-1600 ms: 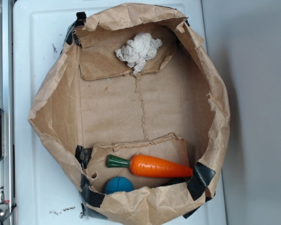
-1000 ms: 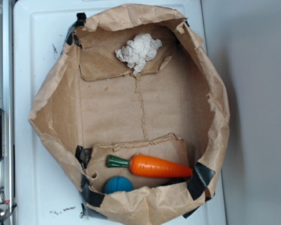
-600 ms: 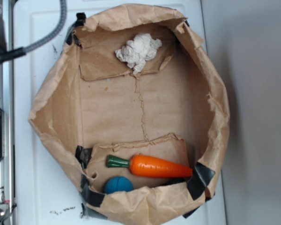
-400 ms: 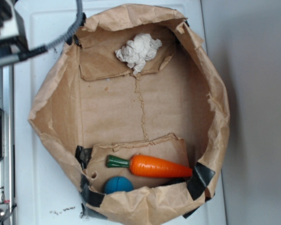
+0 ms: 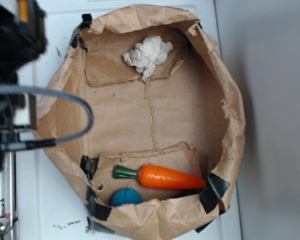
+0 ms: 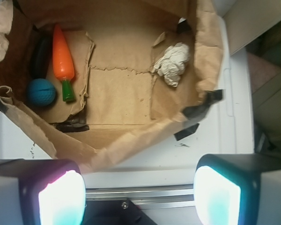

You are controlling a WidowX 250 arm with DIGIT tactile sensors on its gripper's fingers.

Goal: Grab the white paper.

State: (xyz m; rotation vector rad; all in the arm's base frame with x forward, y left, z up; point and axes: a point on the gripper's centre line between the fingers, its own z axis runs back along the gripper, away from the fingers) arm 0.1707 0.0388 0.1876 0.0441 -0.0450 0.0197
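Overhead, in the exterior view, the white paper point(image 5: 147, 54) lies at twelve o'clock inside the opened brown paper bag point(image 5: 230, 90), resting on a folded flap and apart from everything else; an orange carrot point(image 5: 162, 177) and a blue ball point(image 5: 126, 197) sit together at six o'clock. A blurred dark arm point(image 5: 12, 45) with a grey cable point(image 5: 65, 97) fills the nine to eleven o'clock margin, outside the bag wall. By this evidence the approach step is in hand, with no contact made. Seen from the wrist view, the gripper point(image 6: 140, 192) shows two fingers point(image 6: 61, 197) set wide apart at six o'clock, nothing between them, while the wad sits near two o'clock against the bag's inner wall. Next, the tool would need to travel over the rim, centre above the wad, descend and close. No brand, label or legible writing appears in either view.
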